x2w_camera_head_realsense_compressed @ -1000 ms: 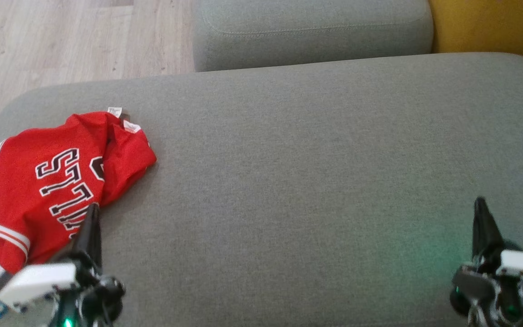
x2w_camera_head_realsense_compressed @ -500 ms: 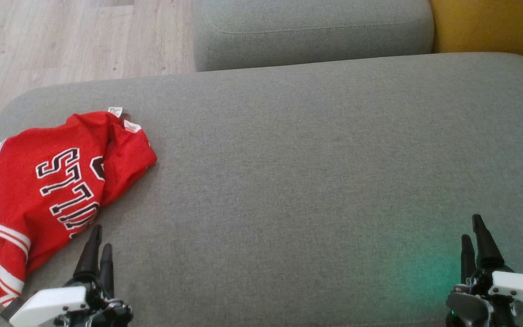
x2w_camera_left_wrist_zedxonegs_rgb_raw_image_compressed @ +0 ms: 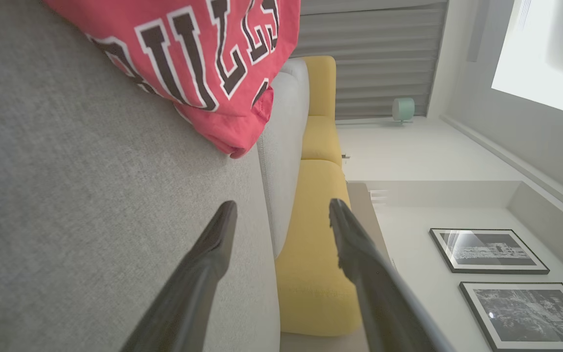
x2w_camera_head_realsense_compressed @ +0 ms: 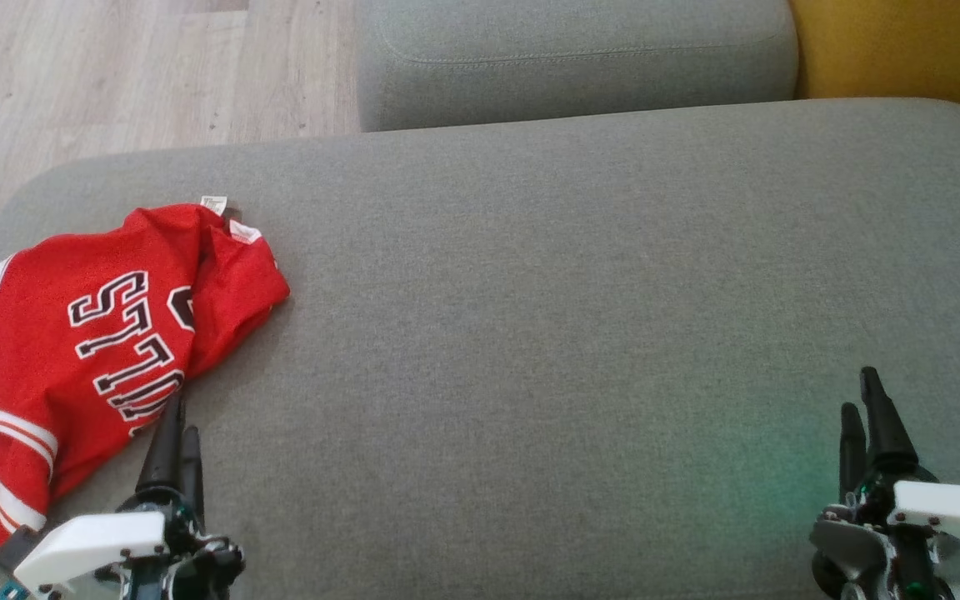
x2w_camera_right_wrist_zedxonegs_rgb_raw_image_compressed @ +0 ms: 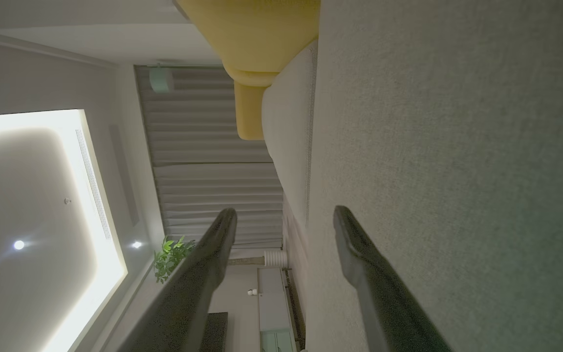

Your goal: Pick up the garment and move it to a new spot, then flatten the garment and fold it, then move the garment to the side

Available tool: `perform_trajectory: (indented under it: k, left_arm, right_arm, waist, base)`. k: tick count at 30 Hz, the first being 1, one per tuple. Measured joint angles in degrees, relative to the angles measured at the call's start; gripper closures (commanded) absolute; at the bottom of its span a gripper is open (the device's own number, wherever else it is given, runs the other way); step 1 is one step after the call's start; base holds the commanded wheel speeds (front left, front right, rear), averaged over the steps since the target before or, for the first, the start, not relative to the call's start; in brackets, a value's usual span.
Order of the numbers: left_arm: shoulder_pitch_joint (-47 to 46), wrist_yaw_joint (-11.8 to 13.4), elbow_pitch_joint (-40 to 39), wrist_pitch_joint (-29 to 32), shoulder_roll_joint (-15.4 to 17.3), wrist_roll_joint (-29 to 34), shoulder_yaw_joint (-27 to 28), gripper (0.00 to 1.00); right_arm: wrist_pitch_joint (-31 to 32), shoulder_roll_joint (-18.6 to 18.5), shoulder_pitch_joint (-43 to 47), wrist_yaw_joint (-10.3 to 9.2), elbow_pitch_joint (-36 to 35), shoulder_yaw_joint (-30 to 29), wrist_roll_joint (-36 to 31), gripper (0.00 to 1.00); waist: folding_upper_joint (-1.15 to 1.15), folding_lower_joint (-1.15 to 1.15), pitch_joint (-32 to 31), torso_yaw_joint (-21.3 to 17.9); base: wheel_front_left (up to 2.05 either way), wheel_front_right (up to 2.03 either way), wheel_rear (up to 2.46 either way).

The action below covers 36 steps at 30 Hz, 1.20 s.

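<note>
Now, at the left gripper (x2w_camera_head_realsense_compressed: pixel 181 417), spread wide on nothing, just beside the red garment (x2w_camera_head_realsense_compressed: pixel 72 333) crumpled at the left end of the grey cushion (x2w_camera_head_realsense_compressed: pixel 530 333); likewise wide and empty at the right gripper (x2w_camera_head_realsense_compressed: pixel 857 392), well apart; probably light, soft, limp; best pinched at a hem edge.

A crumpled red jersey (x2w_camera_head_realsense_compressed: pixel 72 342) lies on the grey cushion (x2w_camera_head_realsense_compressed: pixel 530 333), left claw (x2w_camera_head_realsense_compressed: pixel 182 417) just beside it.
</note>
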Motion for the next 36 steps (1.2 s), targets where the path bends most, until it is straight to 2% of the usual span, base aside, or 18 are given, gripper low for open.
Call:
perform_trajectory:
  k: [7, 14, 25, 30, 36]
  left_arm:
    - [0.0, 0.1, -0.9, -1.1, 0.0, 5.6, -0.1, 0.00]
    - [-0.2, 1.3, -2.9, -2.1, 0.0, 10.9, -0.3, 0.00]
    - [-0.3, 2.4, -4.4, -4.0, 0.1, 25.8, -3.7, 0.00]
    - [-0.5, 4.5, -5.1, -4.9, 0.1, 33.5, -5.3, 0.00]
    - [-1.1, 6.0, -5.3, -6.0, 0.1, 39.6, -6.5, 0.00]
  right_arm:
    - [-2.1, -0.7, -0.2, 0.00, -1.0, 3.0, -3.7, 0.00]
    - [-3.7, -2.2, -1.4, 0.00, -1.0, 5.4, -9.3, 0.00]
    - [-5.5, -2.3, -1.5, 0.00, -1.7, 7.4, -19.4, 0.00]
    - [-6.1, -2.7, -1.5, 0.00, -2.3, 8.1, -25.3, 0.00]
    - [-7.5, -3.9, -1.5, 0.00, -2.8, 9.6, -34.9, 0.00]
  waist:
    - [0.00, 0.00, -0.1, 0.1]
    - [0.00, 0.00, -0.3, 0.2]
    - [0.00, 0.00, -0.4, 0.2]
    - [0.00, 0.00, -0.5, 0.3]
    - [0.00, 0.00, -0.8, 0.5]
  base:
    - [0.00, 0.00, 0.00]
    - [0.00, 0.00, 0.00]
    - [0.00, 0.00, 0.00]
    - [0.00, 0.00, 0.00]
    - [0.00, 0.00, 0.00]
